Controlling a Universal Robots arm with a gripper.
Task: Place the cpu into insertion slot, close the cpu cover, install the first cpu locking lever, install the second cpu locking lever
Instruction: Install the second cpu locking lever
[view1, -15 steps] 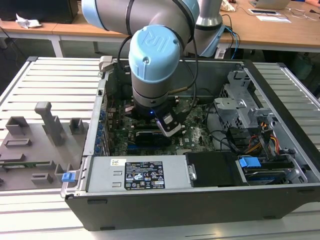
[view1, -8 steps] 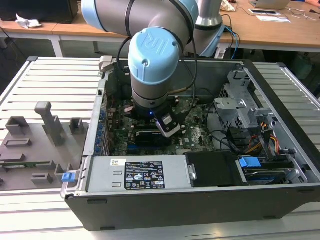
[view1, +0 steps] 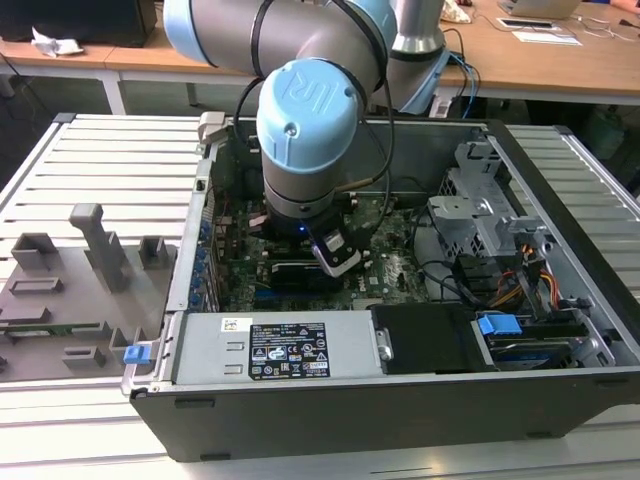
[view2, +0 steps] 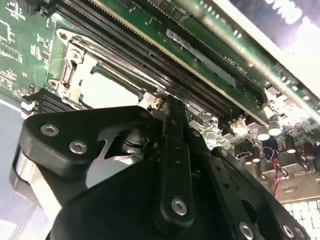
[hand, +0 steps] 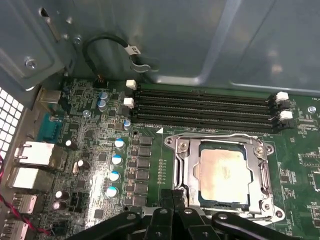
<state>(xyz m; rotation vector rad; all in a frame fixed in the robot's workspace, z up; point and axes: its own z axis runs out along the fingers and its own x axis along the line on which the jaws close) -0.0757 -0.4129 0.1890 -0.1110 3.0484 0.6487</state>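
Chip work stood like this: the cpu (hand: 223, 171) lay flat inside the insertion slot (hand: 189, 176), and the cpu cover (hand: 260, 170) sat down around it as a silver frame. The end effector (hand: 172, 196) was right at the edge of the slot, beside the cover's corner. Its fingers (view2: 172, 145) were pressed together with nothing between them. The memory slots (hand: 205, 107) ran just beside the insertion slot.
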